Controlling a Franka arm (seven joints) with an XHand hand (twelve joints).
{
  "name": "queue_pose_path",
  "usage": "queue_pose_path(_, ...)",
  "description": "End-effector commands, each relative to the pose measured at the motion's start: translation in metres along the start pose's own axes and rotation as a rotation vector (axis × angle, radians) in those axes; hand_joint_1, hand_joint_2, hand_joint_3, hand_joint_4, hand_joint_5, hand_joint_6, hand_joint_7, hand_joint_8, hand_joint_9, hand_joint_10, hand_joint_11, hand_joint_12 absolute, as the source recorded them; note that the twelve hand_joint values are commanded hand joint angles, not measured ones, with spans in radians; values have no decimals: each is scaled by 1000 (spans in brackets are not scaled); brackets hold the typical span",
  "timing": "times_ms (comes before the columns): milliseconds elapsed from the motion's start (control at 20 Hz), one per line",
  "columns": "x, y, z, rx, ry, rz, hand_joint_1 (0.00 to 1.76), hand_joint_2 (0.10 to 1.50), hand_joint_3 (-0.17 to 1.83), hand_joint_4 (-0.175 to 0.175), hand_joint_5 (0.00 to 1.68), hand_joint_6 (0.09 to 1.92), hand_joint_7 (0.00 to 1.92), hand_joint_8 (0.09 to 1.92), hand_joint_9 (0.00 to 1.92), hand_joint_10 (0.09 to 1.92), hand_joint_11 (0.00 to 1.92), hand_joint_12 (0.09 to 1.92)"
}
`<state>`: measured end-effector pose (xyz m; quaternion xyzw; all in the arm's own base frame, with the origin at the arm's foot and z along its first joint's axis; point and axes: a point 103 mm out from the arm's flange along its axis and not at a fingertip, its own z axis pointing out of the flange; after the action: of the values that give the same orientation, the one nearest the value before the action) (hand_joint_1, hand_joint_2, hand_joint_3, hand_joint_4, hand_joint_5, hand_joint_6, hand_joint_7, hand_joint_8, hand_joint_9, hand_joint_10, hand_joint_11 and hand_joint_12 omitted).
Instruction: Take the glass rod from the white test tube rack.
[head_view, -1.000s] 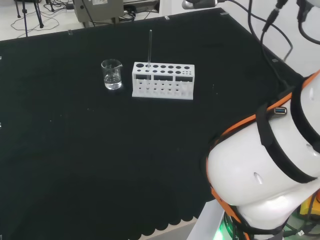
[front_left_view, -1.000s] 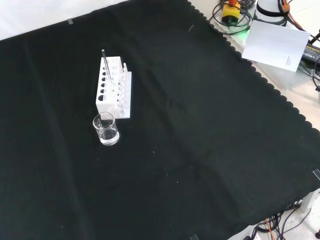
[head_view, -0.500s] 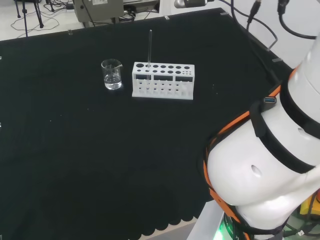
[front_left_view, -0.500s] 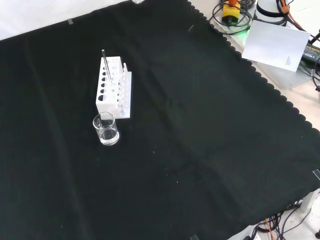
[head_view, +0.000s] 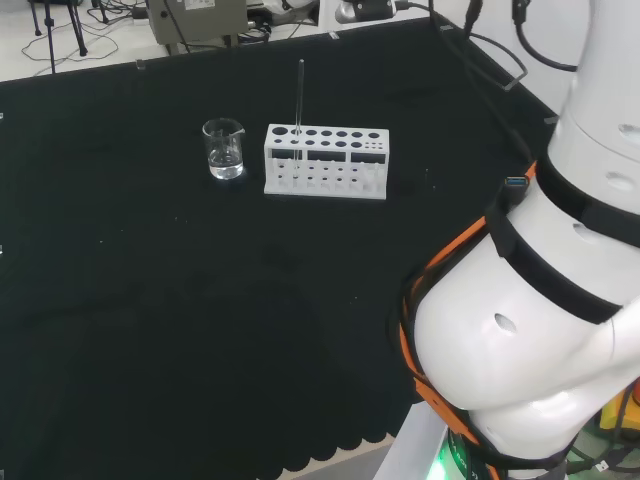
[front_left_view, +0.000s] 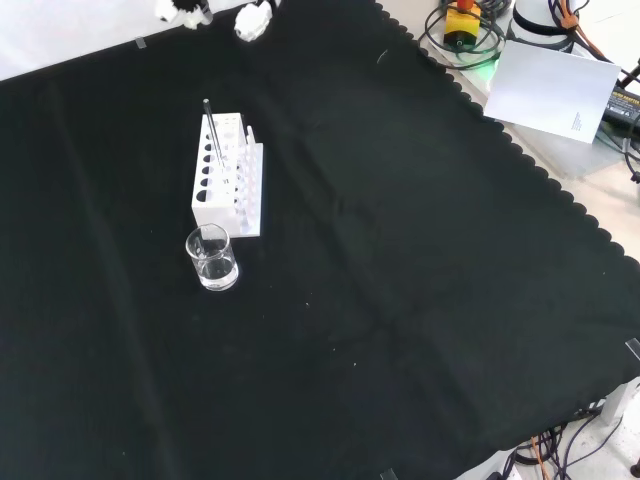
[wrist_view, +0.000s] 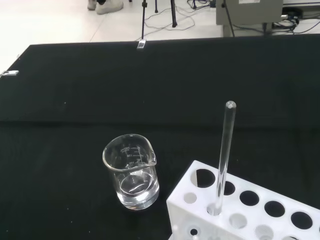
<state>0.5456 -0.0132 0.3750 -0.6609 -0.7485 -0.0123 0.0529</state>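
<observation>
The glass rod (head_view: 300, 95) stands upright in a hole near the left end of the white rack (head_view: 326, 162), in the upper middle of the head view. In the front view the same rod (front_left_view: 209, 128) rises from the rack (front_left_view: 228, 175) in the upper left of the frame, in a hole near the end of the rack closest to the beaker. In the wrist view the rod (wrist_view: 223, 155) stands in the second hole from the end of the rack (wrist_view: 250, 210) at the lower right.

A small clear beaker (head_view: 224, 149) sits just left of the rack in the head view, apart from it. In the front view the beaker (front_left_view: 212, 257) stands just below the rack, and the wrist view shows it (wrist_view: 132, 171) beside the rack's corner.

The hand (front_left_view: 255, 18) shows as black and white fingertips at the very top edge of the front view, above the rack and well apart from the rod, touching nothing. Too little of it shows to tell whether it is open or closed.

The black cloth (front_left_view: 400, 300) covers the bench, and the arm's white links (head_view: 540, 300) stand at the right of the head view.
</observation>
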Motion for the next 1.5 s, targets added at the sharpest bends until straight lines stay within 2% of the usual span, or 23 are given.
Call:
queue_pose_path(50, -15, 21, 27, 35, 8, -17, 606, 890, 436, -175, 379, 127, 664, 1042, 978, 933, 882, 1271)
queue_pose_path(350, -26, 32, 47, 62, 0, -23, 592, 893, 443, -175, 374, 169, 681, 1037, 1000, 910, 897, 1254)
queue_pose_path(600, -28, 34, 54, 58, -2, -30, 591, 894, 446, -175, 371, 209, 695, 1037, 1036, 904, 932, 1252)
queue_pose_path(800, -31, 35, 63, 57, 2, -38, 591, 893, 455, -175, 304, 412, 722, 1035, 1072, 921, 974, 1254)
queue_pose_path(950, -32, 35, 69, 55, 0, -39, 590, 893, 459, -175, 281, 496, 752, 1038, 1092, 930, 989, 1251)
queue_pose_path(1500, -33, 35, 85, 76, -6, -44, 589, 897, 467, -175, 280, 597, 817, 1066, 1144, 971, 1021, 1248)
